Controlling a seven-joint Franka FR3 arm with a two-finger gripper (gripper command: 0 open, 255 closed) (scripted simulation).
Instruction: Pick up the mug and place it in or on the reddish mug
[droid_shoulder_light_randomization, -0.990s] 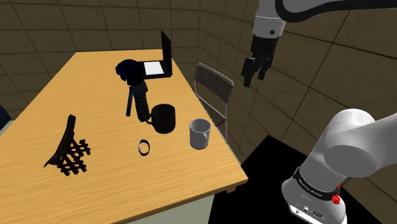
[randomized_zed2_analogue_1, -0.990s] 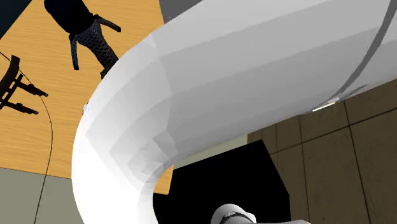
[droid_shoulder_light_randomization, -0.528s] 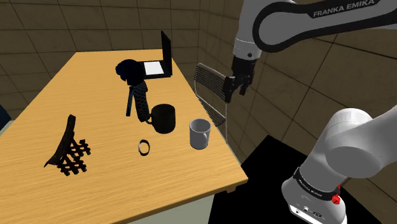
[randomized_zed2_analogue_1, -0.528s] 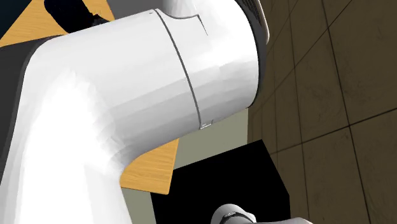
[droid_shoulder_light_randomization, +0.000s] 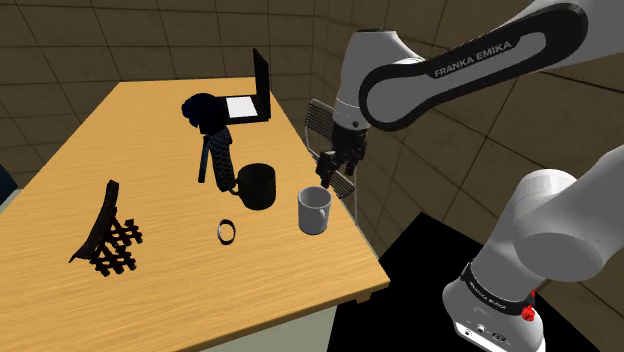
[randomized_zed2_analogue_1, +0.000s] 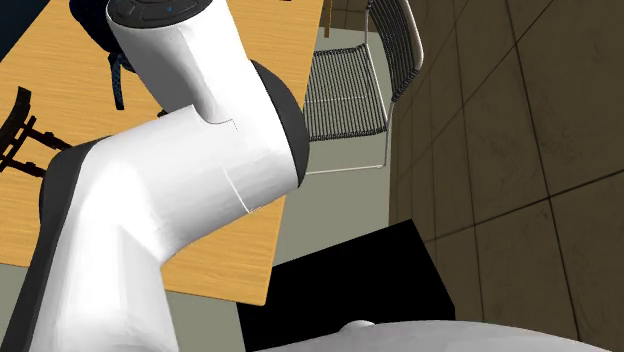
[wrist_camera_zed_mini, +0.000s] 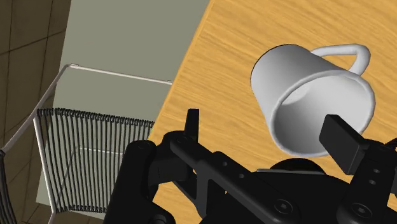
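Observation:
A pale grey mug stands upright near the table's right edge in the shoulder view. A dark, almost black mug stands just to its left. My gripper hangs a little above and to the right of the pale mug, by the table edge. In the wrist view the pale mug shows its open mouth and its handle points away from the gripper. My gripper is open, its fingers stand wide apart, and nothing is held. One finger overlaps the mug's rim in that view.
A wire chair stands beside the table, right under the arm; it also appears as the wire chair. On the table are an open laptop, a dark figure, a small ring and a dark rack.
The arm has swung down and to the shoulder view's left, from high over the chair to just above the pale mug. The fingers stayed open. Nothing on the table moved.

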